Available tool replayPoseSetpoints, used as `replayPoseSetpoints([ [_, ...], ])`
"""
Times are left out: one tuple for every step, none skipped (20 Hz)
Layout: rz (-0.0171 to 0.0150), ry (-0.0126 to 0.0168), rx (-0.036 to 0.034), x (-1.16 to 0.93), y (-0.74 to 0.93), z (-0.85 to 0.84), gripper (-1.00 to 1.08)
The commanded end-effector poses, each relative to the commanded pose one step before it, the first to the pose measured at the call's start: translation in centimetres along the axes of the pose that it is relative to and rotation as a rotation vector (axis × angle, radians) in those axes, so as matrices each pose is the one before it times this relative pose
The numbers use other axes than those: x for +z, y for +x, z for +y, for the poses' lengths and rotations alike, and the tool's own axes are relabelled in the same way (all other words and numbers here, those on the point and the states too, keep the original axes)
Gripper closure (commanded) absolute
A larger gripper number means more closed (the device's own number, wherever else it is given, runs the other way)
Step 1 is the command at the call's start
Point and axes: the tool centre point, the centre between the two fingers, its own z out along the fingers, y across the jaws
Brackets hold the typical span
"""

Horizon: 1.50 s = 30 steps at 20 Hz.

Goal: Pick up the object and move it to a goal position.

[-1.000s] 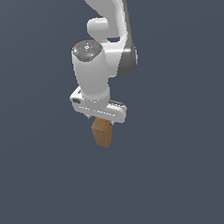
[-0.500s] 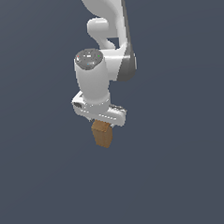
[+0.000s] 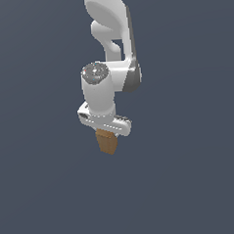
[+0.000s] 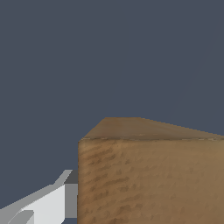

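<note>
Compared with half a second back, my arm's wrist joint has turned a bit more: the round cap with the red dot now faces up and toward the exterior view's left, and the upper links show more from the side. The hand has moved down in the exterior view, while the block sits at the same spot.

The gripper (image 3: 108, 137) hangs below the white wrist, pointing down. The block (image 3: 107, 141) sticks out under it, only its lower part visible, the upper part hidden by the hand. Its long axis runs roughly vertical, with a slight lean so the lower end points down and a bit to the exterior view's right. It stands still on the plain dark grey surface, not lifted.

In the wrist view the block (image 4: 151, 175) fills the near field, wood grain on the broad face, a lighter narrow face beyond it. One white finger (image 4: 46, 203) sits just beside its edge. The jaws are open around the block, not yet gripping it.
</note>
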Motion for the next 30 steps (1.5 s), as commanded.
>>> replayPoseSetpoints([
  [0.00127,0.00031,0.00011,0.062,0.067,-0.015,1.08],
  [0.00000,0.00000,0.00000,0.000,0.000,0.000,1.08],
  [0.00000,0.00000,0.00000,0.000,0.000,0.000,1.08],
  [0.00000,0.00000,0.00000,0.000,0.000,0.000,1.08],
  [0.00000,0.00000,0.00000,0.000,0.000,0.000,1.08],
  [0.00000,0.00000,0.00000,0.000,0.000,0.000,1.08],
  [0.00000,0.00000,0.00000,0.000,0.000,0.000,1.08],
  [0.00000,0.00000,0.00000,0.000,0.000,0.000,1.08],
  [0.00000,0.00000,0.00000,0.000,0.000,0.000,1.08],
  [-0.00119,-0.00002,-0.00012,-0.052,-0.064,-0.013,1.08],
  [0.00000,0.00000,0.00000,-0.031,0.000,-0.021,1.08],
  [0.00000,0.00000,0.00000,-0.093,-0.001,-0.063,1.08],
  [0.00000,0.00000,0.00000,-0.155,-0.001,-0.105,1.08],
  [0.00000,0.00000,0.00000,-0.216,-0.001,-0.146,1.08],
  [0.00000,0.00000,0.00000,-0.277,-0.001,-0.187,1.08],
  [0.00000,0.00000,0.00000,-0.337,-0.001,-0.228,1.08],
  [0.00000,0.00000,0.00000,-0.396,0.000,-0.268,1.08],
  [0.00035,-0.00031,0.00016,-0.468,-0.002,-0.303,1.08],
  [0.00000,0.00000,0.00000,-0.510,0.001,-0.346,1.08],
  [0.00000,0.00000,0.00000,-0.566,0.003,-0.384,1.08],
  [0.00000,0.00000,0.00000,-0.620,0.004,-0.422,1.08],
  [0.00035,-0.00029,0.00018,-0.687,0.004,-0.452,1.08],
  [0.00000,0.00000,0.00000,-0.719,0.009,-0.491,1.08],
  [0.00000,0.00000,0.00000,-0.757,0.012,-0.518,1.08],
  [0.00000,0.00000,0.00000,-0.787,0.016,-0.540,1.08],
  [0.00000,0.00000,0.00000,-0.809,0.020,-0.557,1.08],
  [0.00000,0.00000,0.00000,-0.804,0.025,-0.556,1.08],
  [0.00045,-0.00003,0.00020,-0.768,0.023,-0.505,1.08],
  [0.00000,0.00000,0.00000,-0.678,0.031,-0.475,1.08],
  [0.00000,0.00000,0.00000,-0.618,0.032,-0.435,1.08],
])
